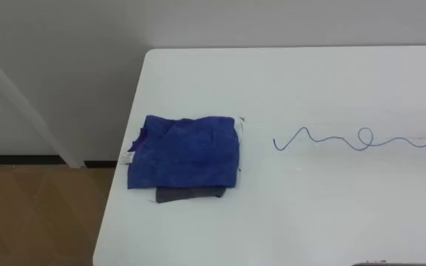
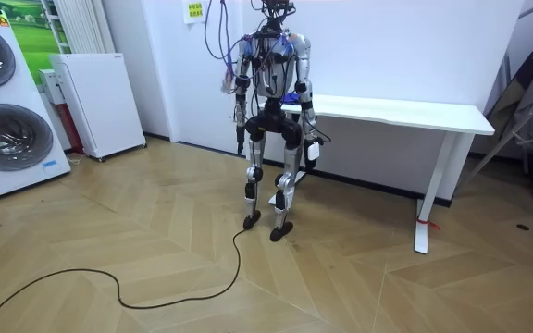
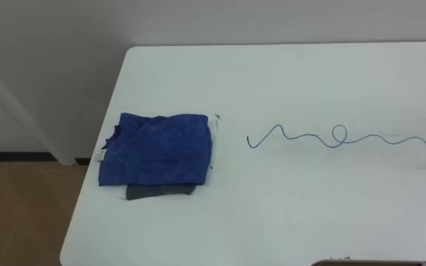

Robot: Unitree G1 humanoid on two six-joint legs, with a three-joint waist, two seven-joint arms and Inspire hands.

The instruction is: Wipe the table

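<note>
In the left eye view the blue cloth (image 1: 186, 151) lies folded on the white bench (image 1: 309, 81), near its left end. A grey cloth (image 1: 187, 194) shows from under its near edge. To the right of both, a wavy blue line (image 1: 361, 139) is drawn across the top and runs out of view on the right. I take that line as the mark to be wiped. The cloth is close beside the line's start, so it looks laid ready for me to pick up. Left of the bench I see wooden floor (image 1: 35, 214), and behind it a plain pale wall (image 1: 65, 59).

The right eye view gives the same layout, with the cloth apart from the line and nothing touching it.

In the room view I stand upright at the bench's end on the room view's left, facing the wall. My left hand (image 2: 240, 141) and right hand (image 2: 312, 154) hang by my thighs, below the bench top and away from the cloth. I cannot tell how their fingers are set. Wiping has not begun, by my reading. Two washing machines (image 2: 3, 102) and a white cabinet (image 2: 95, 102) stand along the room view's left.
</note>
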